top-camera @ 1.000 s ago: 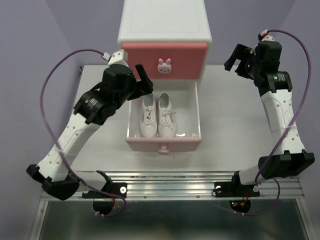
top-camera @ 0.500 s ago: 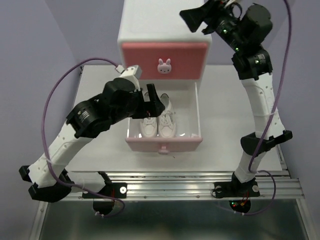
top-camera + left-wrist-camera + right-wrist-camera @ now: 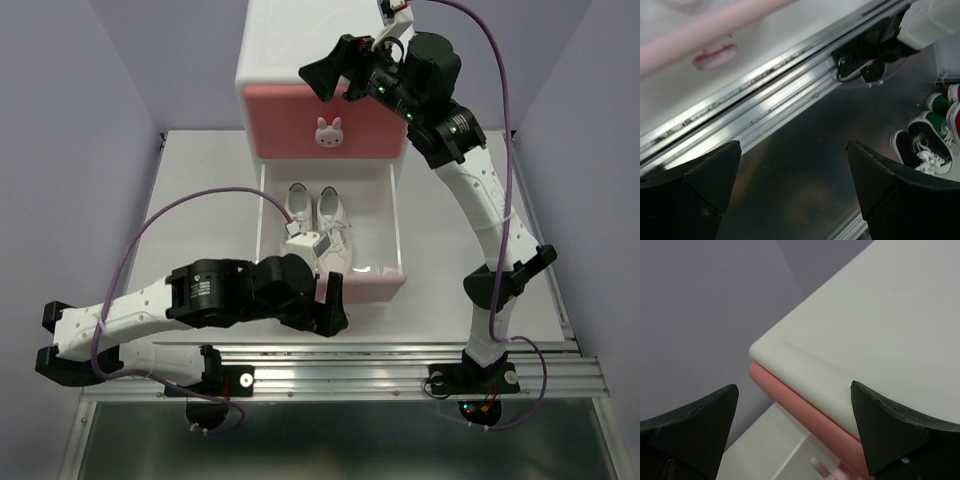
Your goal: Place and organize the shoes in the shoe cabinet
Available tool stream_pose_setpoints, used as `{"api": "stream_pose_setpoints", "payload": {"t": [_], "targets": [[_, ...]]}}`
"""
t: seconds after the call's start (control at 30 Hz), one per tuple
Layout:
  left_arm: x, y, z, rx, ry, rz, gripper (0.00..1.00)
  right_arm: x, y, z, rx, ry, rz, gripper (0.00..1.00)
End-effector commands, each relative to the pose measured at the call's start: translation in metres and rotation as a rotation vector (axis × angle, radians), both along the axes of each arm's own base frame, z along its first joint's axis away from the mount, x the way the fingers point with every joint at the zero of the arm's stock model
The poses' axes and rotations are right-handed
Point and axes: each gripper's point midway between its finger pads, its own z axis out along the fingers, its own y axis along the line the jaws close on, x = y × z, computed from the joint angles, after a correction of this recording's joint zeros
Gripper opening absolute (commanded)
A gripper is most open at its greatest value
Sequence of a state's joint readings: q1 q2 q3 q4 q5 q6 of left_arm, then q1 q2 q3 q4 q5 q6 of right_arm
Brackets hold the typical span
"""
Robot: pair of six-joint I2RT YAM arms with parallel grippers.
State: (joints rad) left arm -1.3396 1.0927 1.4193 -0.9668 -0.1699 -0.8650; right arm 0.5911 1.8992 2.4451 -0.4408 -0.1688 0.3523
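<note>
L gripper point(image 3: 333, 305) moved to lower drawer point(image 3: 372, 286) front, R gripper point(image 3: 335, 72) above shoe cabinet point(image 3: 290, 40); both open, empty. White sneakers point(image 3: 318, 228) stowed; drawer push likely next.

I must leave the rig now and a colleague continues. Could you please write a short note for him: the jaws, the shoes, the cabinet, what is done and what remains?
Left gripper: jaws open, empty, low in front of the lower drawer.
Right gripper: jaws open, empty, above the top of the shoe cabinet.
White sneakers: side by side in the open lower drawer, toes toward its front.
Upper drawer: shut.
Done: white pair stowed.
Left: the black, green and red shoes, still outside the cabinet; probably also closing the lower drawer.
</note>
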Motion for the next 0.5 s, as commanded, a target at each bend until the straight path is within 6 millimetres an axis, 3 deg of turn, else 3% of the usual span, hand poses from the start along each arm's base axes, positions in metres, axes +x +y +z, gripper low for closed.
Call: {"api": "stream_pose_setpoints", "payload": {"t": [0.0,0.13,0.2,0.47], "targets": [[-0.03,-0.005,-0.041,0.034,0.091,0.032,0.99,0.039,-0.017,-0.126,-0.238,0.301,-0.138,1.0],[-0.034,0.008,-0.101,0.135,0.116,0.128,0.99,0.039,-0.013,-0.134,-0.227,0.304,-0.123,1.0],[-0.027,0.009,-0.117,0.158,0.1,0.177,0.99,0.039,-0.012,-0.149,-0.247,0.327,-0.113,1.0],[0.021,-0.001,-0.151,0.263,-0.111,0.37,0.99,0.043,-0.02,-0.154,-0.297,0.29,-0.147,1.0]]}}
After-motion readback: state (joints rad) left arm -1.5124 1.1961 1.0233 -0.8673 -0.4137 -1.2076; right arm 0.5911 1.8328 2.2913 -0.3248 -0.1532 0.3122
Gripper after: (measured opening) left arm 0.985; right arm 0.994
